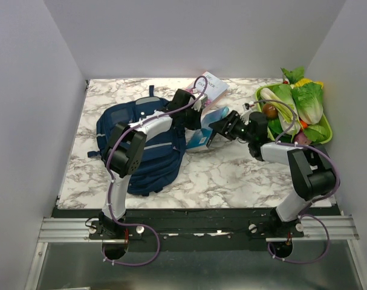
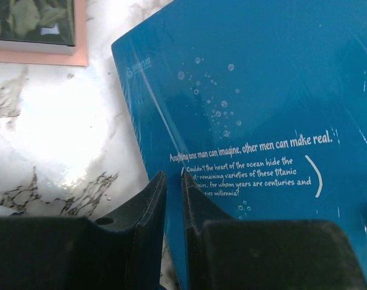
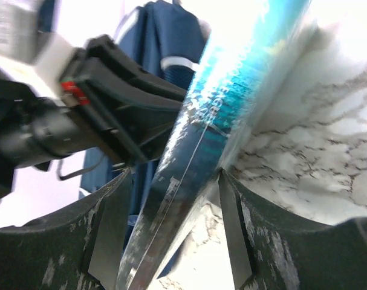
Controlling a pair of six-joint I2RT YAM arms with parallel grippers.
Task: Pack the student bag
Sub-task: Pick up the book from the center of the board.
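White walls close in a marble-patterned table [image 1: 231, 175]. From above, there is one student bag [image 1: 152, 172], two arms, two books and one green tray [image 1: 326, 136] heaped with leafy vegetables [image 1: 307, 99]. The bag lies flat on the left half of the table, partly under the left arm. It is navy with a lighter grey-blue band across it, and dark straps trail from its left side. A pink-edged book [image 1: 214, 84] lies at the back of the table. A thin blue book [image 1: 204, 138] sits just right of the bag, between the left gripper [image 1: 200, 118] and the right gripper [image 1: 216, 128], which meet there.

The left wrist view shows one blue cover with white print and small bubbles, glossy under the light. The left gripper's jaws have drawn in to a narrow slit, and the book's left edge passes behind the jaws, not pinched. A corner of the pink-edged book shows at the upper left, apart from the blue one, with bare marble between them.

In the right wrist view the blue book stands edge-on and tilted between the right gripper's fingers [image 3: 110, 235]. They touch it on either side and are clamped. The left gripper presses against the book's left face, and the navy bag lies behind it.
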